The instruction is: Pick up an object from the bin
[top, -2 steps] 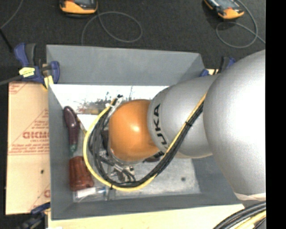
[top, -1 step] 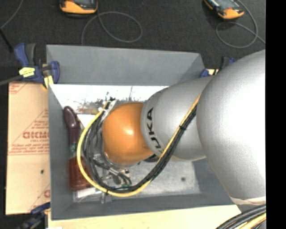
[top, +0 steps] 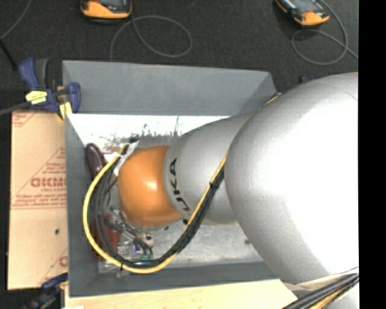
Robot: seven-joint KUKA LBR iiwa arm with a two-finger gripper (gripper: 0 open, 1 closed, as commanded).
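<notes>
Fingers sit buried under the orange wrist cover (top: pixel 142 184), so you can't tell their state; gripper (top: pixel 131 244) is low in the bin's (top: pixel 181 90) lower-left corner, probably down for the small clutter (top: pixel 99 247) there, with the dark oblong piece (top: pixel 94 159) further up the left wall.

Orange-and-black device (top: pixel 105 8) at top left, second device (top: pixel 303 12) at top right, thin cable loops (top: pixel 190 40) on dark floor (top: pixel 235 42).
</notes>
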